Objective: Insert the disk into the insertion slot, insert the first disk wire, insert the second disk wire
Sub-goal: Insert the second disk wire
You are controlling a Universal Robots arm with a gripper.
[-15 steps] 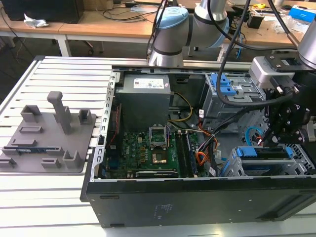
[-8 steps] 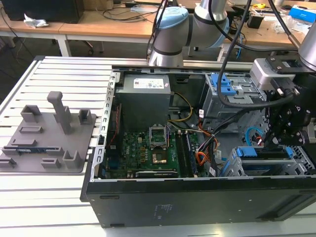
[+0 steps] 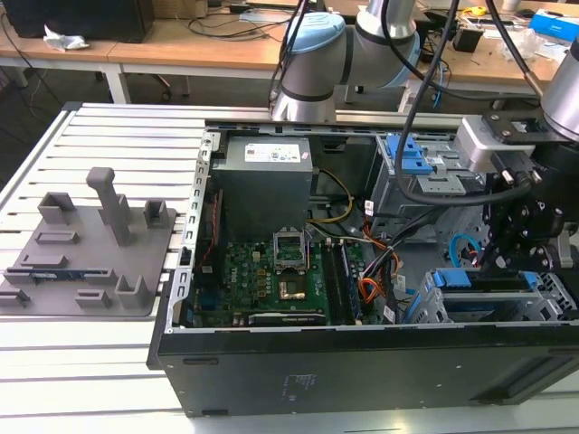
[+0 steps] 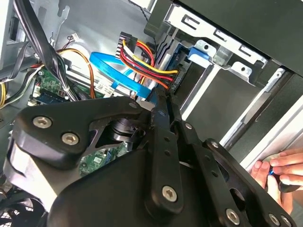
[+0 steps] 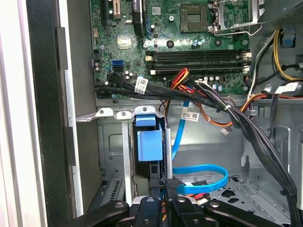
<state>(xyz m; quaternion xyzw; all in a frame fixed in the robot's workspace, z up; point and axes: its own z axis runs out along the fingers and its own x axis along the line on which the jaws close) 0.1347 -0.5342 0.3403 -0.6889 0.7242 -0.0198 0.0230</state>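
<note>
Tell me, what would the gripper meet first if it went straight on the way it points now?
Probably the black wire plug just ahead of the gripper, then the disk in its blue carrier, seated in the slot behind it. Depth is unclear, so the plug may already touch.

Arm: silver tubes, pale blue joint caps, black cables looped alongside. Wrist carries a grey camera block. Gripper: matte black linkage plates, silver screw heads at the pivots.
</note>
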